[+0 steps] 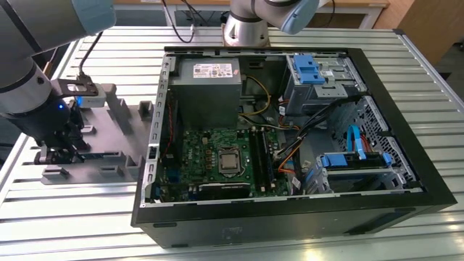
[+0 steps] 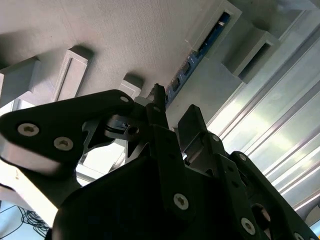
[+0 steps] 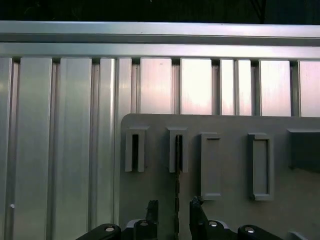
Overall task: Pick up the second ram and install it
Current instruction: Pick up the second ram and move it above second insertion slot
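On the metal table [image 1: 406,70], a grey holder [image 1: 108,144] is seen at nine o'clock from the computer case [image 1: 290,217] in the exterior view. The second ram [image 3: 177,185] is stood in it, between the parted fingers of the gripper [image 3: 174,206]; nothing is lifted or fitted yet.

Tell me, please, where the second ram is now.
The second ram stands on edge in a slot of the grey holder, straddled by the open gripper, on the exterior view's left of the computer case.
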